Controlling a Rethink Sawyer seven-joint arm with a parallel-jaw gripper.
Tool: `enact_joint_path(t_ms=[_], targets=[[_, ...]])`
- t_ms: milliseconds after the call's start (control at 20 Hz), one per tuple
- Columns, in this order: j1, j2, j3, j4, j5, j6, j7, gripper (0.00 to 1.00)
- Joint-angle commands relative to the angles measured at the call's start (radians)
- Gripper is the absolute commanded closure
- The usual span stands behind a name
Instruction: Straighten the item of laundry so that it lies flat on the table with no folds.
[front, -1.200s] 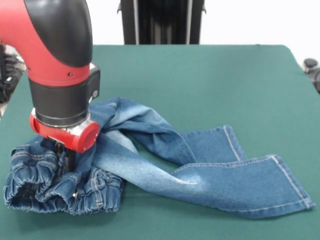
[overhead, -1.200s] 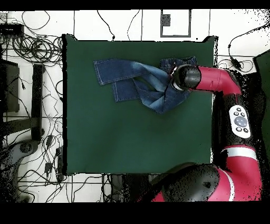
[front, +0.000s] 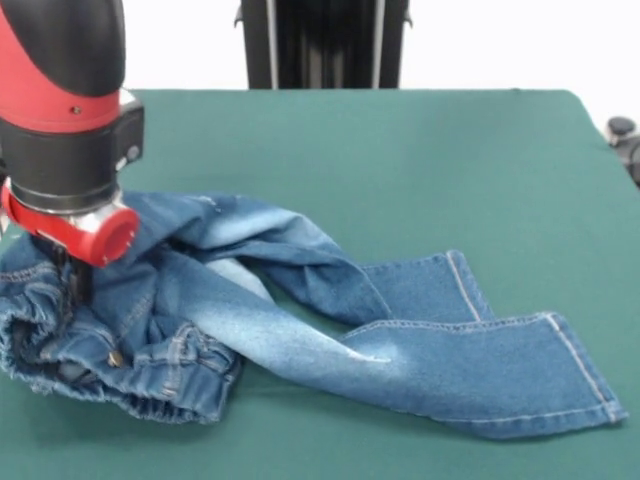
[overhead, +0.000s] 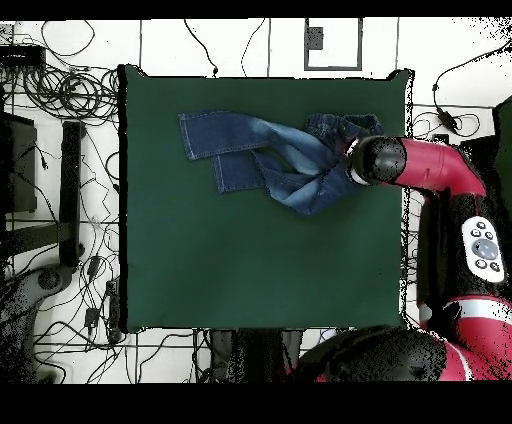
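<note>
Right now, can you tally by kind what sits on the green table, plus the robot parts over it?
Jeans: 1, blue denim, crumpled at the waist end
Table: 1, green
Robot arm: 1, red and black, its end effector down on the waistband
Total: 3

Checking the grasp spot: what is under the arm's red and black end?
The jeans' bunched waistband end lies there on the green table. The gripper itself is partly hidden.

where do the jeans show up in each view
Front view: the jeans lie in the lower half, waistband at the left, legs reaching right.
Overhead view: the jeans lie near the table's top edge, waistband at the right.
Shared landmark: the red arm end over the waistband.
</note>
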Motion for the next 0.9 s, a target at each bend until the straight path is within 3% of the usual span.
enact_joint_path(t_ms=[50, 900], targets=[[-0.013, -0.02, -0.084, 0.206, -0.015, 0.067, -0.041, 1.0], [-0.011, -0.013, -0.147, 0.369, 0.109, 0.02, 0.132, 1.0]])
